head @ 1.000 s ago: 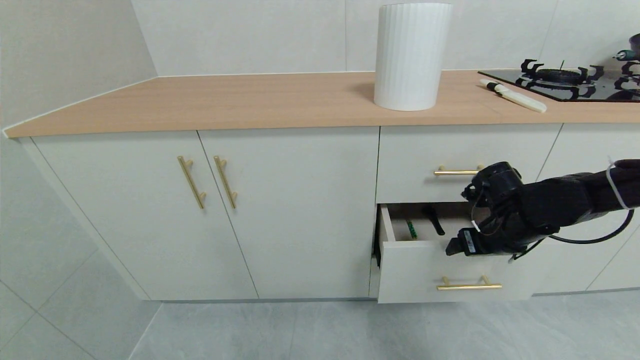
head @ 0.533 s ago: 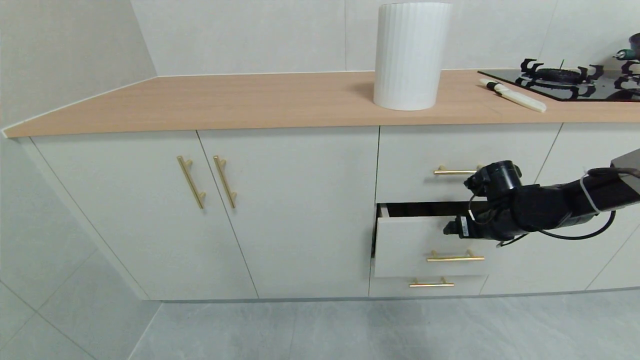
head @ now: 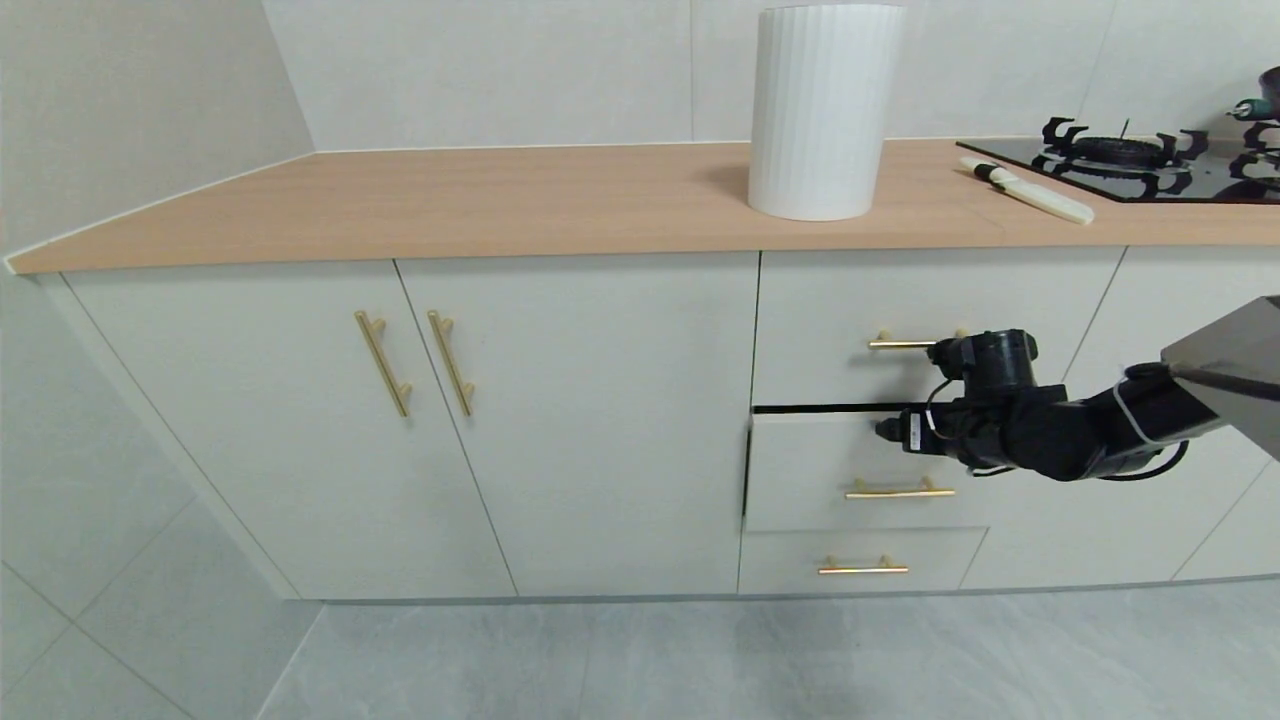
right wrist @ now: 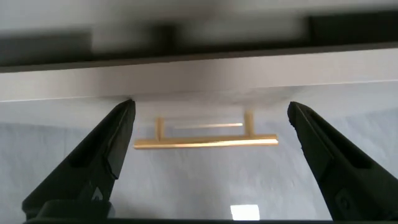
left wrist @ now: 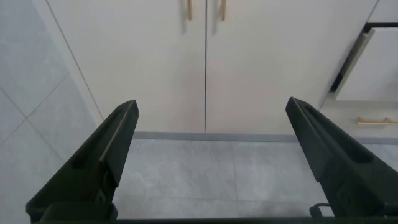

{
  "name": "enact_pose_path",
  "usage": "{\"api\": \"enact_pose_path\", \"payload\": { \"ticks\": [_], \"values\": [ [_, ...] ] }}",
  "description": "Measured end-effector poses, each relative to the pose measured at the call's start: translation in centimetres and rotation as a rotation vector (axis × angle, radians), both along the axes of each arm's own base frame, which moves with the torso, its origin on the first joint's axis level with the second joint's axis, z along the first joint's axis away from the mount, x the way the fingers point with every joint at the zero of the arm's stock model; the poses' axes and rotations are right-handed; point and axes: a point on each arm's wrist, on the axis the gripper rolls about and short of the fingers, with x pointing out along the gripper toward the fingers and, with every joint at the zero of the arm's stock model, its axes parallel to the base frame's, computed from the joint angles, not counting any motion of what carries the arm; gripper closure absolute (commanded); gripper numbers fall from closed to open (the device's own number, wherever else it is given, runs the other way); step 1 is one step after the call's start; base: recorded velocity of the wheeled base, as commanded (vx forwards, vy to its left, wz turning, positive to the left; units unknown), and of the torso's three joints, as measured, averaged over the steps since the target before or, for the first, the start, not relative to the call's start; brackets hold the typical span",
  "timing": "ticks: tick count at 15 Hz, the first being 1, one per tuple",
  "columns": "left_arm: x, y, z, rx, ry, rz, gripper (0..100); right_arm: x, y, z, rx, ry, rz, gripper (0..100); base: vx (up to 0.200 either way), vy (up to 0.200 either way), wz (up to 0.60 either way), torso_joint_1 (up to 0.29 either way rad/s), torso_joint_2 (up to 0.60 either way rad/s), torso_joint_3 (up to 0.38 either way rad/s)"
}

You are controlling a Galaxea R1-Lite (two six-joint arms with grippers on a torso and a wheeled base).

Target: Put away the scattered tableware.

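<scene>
On countertop (head: 500, 205): white ribbed canister (head: 818, 110), knife (head: 1025, 190), hob (head: 1130, 160).
Right gripper (head: 888, 431): spread wide, empty, at drawer (head: 810, 470) front.
Left gripper (left wrist: 211, 109): spread wide, empty, above floor tiles (left wrist: 186, 177).

The head camera looked forward and down at the cabinet fronts (head: 580, 420). It shared the middle drawer's handle (right wrist: 205, 142) with the close-up right wrist camera, and the double doors (left wrist: 205, 62) with the left, set farther back.

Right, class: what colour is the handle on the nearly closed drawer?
The handle is gold, best seen in the right wrist view.
</scene>
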Motion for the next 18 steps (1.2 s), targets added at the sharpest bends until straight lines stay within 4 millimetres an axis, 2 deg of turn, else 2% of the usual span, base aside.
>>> {"api": "enact_pose_path", "payload": {
  "ticks": [8, 12, 15, 18],
  "values": [
    [0.0, 0.0, 0.0, 0.000, -0.001, 0.000, 0, 1.8, -0.3, -2.6, -0.019, -0.102, -0.073, 0, 0.000, 0.000, 0.00, 0.000, 0.00, 0.000],
    [0.0, 0.0, 0.0, 0.000, -0.001, 0.000, 0, 2.1, -0.3, -2.8, -0.021, -0.115, -0.082, 0, 0.000, 0.000, 0.00, 0.000, 0.00, 0.000],
    [0.0, 0.0, 0.0, 0.000, 0.000, 0.000, 0, 1.5, -0.5, -2.1, -0.019, -0.126, -0.089, 0, 0.000, 0.000, 0.00, 0.000, 0.00, 0.000],
    [0.0, 0.0, 0.0, 0.000, 0.000, 0.000, 0, -1.6, -0.7, 0.3, -0.021, -0.119, -0.081, 0, 0.000, 0.000, 0.00, 0.000, 0.00, 0.000]
  ]
}}
